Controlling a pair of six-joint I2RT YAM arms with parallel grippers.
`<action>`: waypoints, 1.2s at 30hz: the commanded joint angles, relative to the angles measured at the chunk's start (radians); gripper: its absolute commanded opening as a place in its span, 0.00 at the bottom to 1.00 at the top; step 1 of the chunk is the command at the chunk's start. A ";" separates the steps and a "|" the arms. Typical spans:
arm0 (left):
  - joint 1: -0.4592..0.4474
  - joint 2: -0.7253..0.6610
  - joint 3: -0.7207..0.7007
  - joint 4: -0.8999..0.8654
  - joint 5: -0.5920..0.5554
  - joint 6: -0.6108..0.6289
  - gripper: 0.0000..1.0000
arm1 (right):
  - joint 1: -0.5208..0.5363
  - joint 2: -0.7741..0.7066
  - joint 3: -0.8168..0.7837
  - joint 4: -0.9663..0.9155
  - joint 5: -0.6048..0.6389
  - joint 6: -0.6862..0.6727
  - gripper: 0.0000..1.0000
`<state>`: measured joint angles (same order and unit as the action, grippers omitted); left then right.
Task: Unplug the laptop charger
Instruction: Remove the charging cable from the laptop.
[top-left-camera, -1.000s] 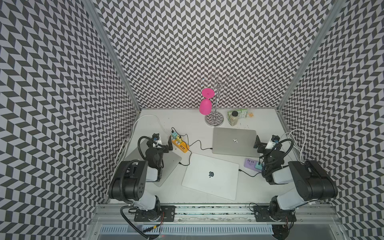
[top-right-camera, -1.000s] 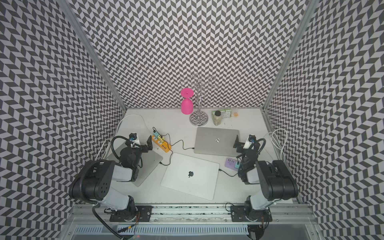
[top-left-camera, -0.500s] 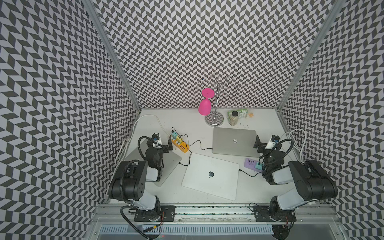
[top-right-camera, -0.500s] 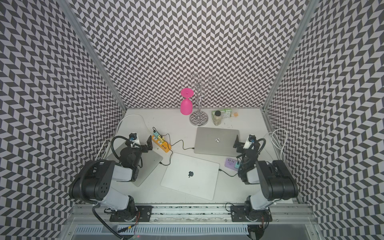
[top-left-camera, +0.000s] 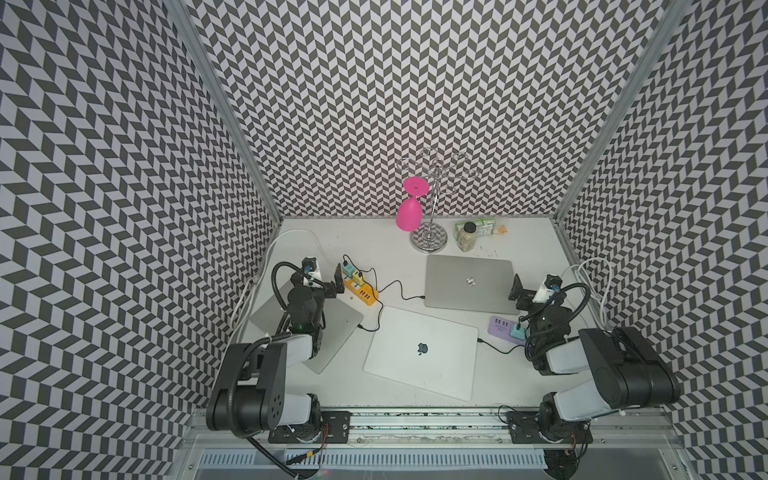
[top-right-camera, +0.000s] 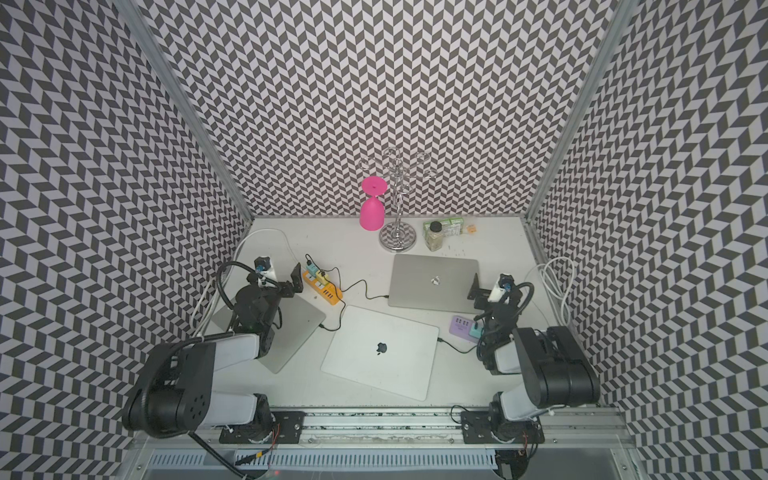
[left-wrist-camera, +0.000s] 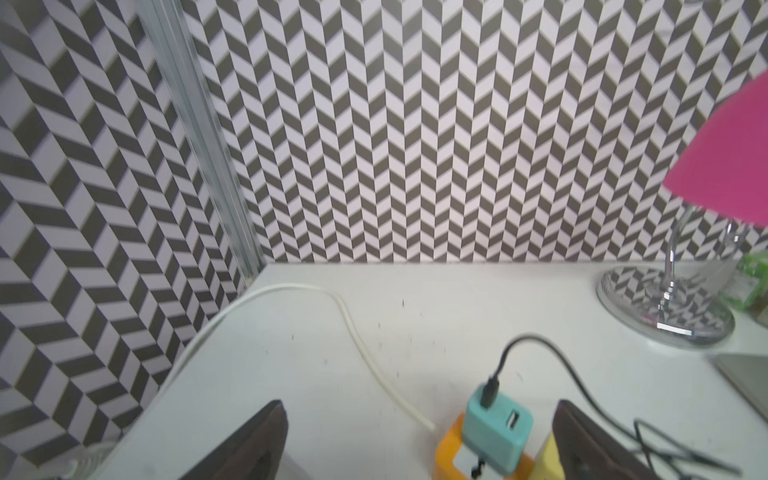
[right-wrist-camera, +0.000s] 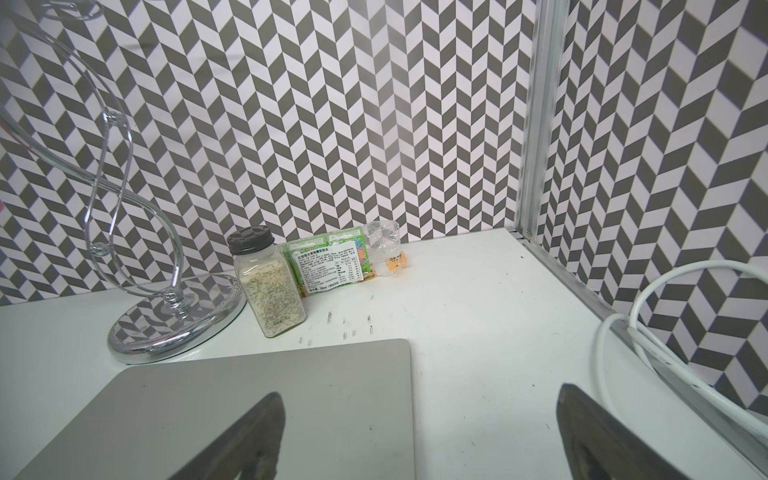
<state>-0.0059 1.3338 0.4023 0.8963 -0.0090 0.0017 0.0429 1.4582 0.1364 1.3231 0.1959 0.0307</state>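
Left claw (left-wrist-camera: 419, 405) and right claw (right-wrist-camera: 419, 392) both gape wide, holding nothing.
The teal charger (left-wrist-camera: 496, 432) stands plugged into the orange power strip (top-left-camera: 365, 293) at the left of the counter (top-left-camera: 374, 243), just beyond the left claw, a yellow plug (top-left-camera: 357, 277) close beside it. Likely trouble: the wide jaws catch both blocks, or the pull drags the loose strip along instead of freeing the charger.

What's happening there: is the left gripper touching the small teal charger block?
Apart. The left wrist view shows the left gripper open, the small teal charger block between its fingers with a gap on each side.
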 joint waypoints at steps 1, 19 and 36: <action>0.004 -0.089 0.117 -0.358 -0.090 -0.053 1.00 | 0.006 -0.137 0.015 -0.049 0.021 -0.003 0.99; 0.079 -0.265 0.333 -1.019 0.325 -0.447 1.00 | 0.244 -0.397 0.436 -0.934 -0.158 -0.121 0.99; 0.226 -0.217 0.242 -1.152 0.564 -0.509 0.71 | 0.741 -0.218 0.579 -1.003 -0.118 -0.126 0.99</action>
<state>0.2123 1.0996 0.6323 -0.1925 0.4992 -0.5087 0.7128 1.1748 0.6907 0.2710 0.0700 -0.0746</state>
